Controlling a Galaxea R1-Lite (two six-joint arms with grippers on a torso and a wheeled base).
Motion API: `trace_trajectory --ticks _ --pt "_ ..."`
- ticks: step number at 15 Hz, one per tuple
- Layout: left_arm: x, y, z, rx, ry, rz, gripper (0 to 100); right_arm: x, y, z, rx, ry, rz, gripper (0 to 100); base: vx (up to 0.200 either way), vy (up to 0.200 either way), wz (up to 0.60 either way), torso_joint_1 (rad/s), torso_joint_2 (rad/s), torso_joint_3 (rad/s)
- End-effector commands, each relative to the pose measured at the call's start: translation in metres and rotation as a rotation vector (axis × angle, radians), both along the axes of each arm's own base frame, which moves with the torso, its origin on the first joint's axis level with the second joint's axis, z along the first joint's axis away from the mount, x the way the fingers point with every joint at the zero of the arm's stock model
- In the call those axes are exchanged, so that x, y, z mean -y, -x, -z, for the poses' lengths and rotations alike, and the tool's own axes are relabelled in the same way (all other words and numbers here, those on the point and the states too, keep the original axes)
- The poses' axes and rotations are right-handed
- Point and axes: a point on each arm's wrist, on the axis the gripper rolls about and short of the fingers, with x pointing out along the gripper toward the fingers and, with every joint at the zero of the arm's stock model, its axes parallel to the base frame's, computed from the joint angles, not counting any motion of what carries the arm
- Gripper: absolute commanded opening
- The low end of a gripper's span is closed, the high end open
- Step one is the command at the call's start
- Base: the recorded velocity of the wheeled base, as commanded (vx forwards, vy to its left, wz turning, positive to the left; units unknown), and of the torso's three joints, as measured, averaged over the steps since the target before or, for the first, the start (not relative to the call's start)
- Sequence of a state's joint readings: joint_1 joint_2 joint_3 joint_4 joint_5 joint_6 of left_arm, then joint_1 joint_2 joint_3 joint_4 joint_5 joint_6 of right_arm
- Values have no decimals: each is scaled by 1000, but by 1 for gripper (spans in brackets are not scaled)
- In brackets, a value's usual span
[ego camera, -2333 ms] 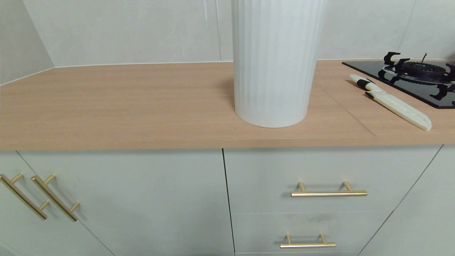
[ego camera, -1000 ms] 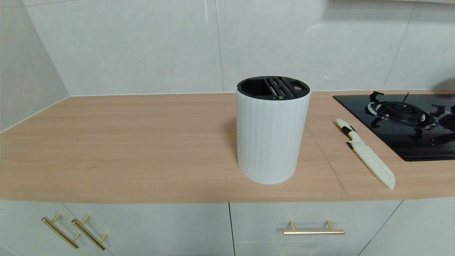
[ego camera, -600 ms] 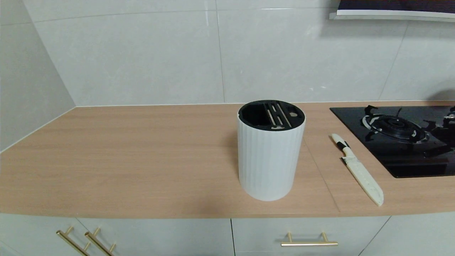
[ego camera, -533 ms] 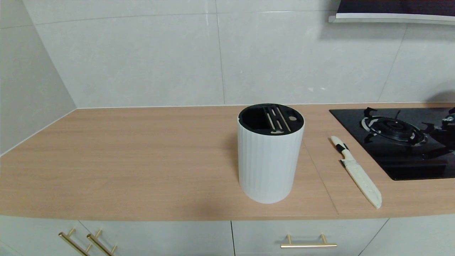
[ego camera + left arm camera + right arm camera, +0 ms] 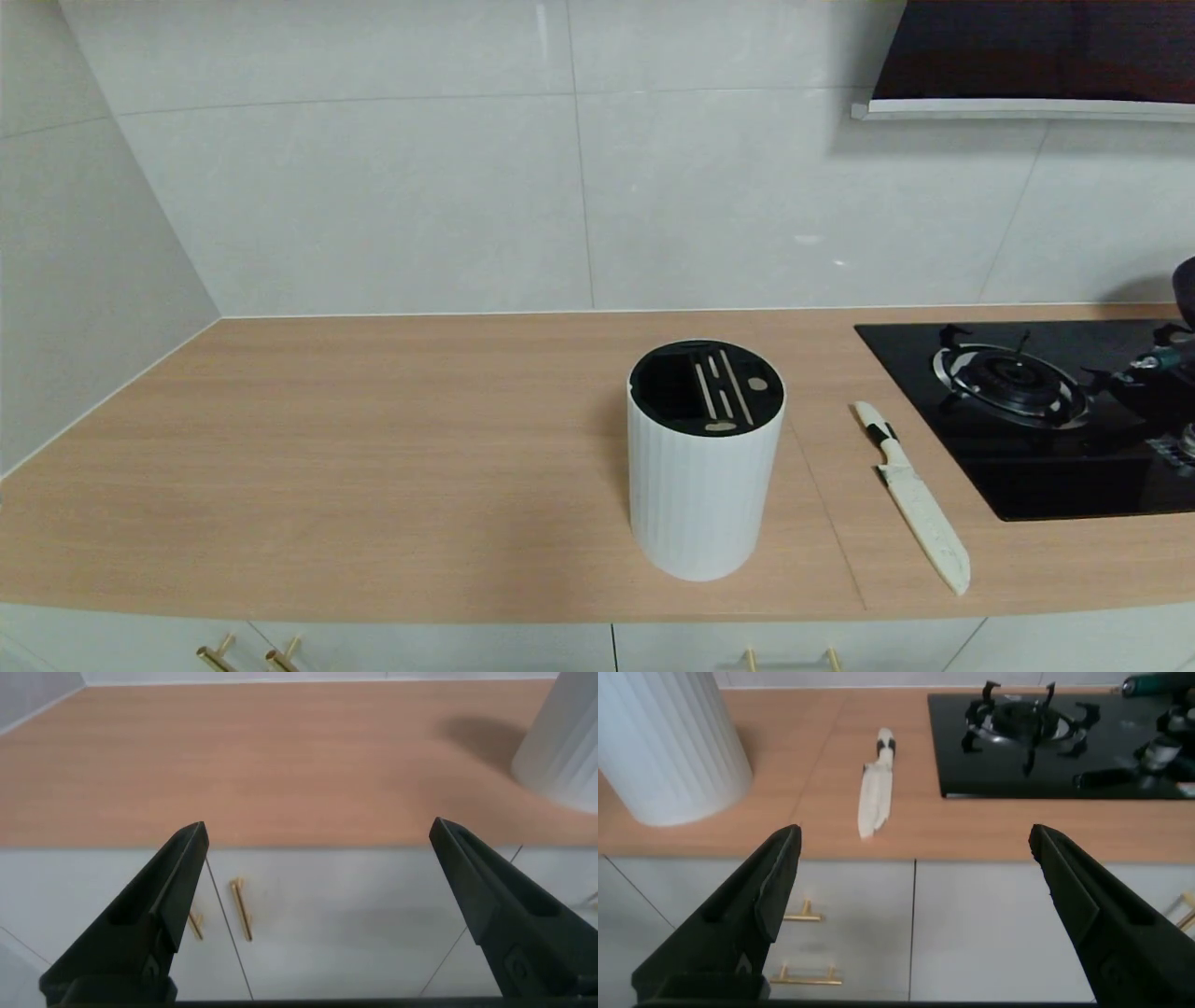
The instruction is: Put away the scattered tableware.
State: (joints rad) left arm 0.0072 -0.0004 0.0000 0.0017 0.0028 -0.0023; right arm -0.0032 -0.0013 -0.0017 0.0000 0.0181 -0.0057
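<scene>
1. Cream knife (image 5: pixel 877 784) lies flat on the wooden desk (image 5: pixel 831 826), straight ahead of the right claw (image 5: pixel 915 835), blade tip nearest it.
2. The right claw is spread wide and empty, short of the desk edge, facing the cabinet front (image 5: pixel 990 924).
3. The left claw (image 5: pixel 318 835) is equally wide and empty, before the cabinet handles (image 5: pixel 241 921).
4. A white ribbed holder (image 5: pixel 705 485) stands upright ahead, between both claws, apart from the knife.
5. A black stove (image 5: pixel 1018 411) sits beyond the knife, rightward.

Wooden countertop (image 5: pixel 373 467) with knife holder (image 5: pixel 705 495), knife (image 5: pixel 910 499), hob (image 5: pixel 1027 467).
</scene>
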Motion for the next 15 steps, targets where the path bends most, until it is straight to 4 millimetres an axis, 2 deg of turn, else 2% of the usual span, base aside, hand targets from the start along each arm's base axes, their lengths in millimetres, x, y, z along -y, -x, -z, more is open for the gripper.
trace_trajectory --ticks 1,8,15 --pt "0 0 0 0 1 -1 100 0 0 0 -1 0 0 100 0 0 0 271 -593 -325" --pt "0 0 0 0 1 -1 100 0 0 0 0 0 0 100 0 0 0 229 -466 -246" --pt "0 0 0 0 1 -1 100 0 0 0 -1 5 -2 100 0 0 0 13 -24 -14"
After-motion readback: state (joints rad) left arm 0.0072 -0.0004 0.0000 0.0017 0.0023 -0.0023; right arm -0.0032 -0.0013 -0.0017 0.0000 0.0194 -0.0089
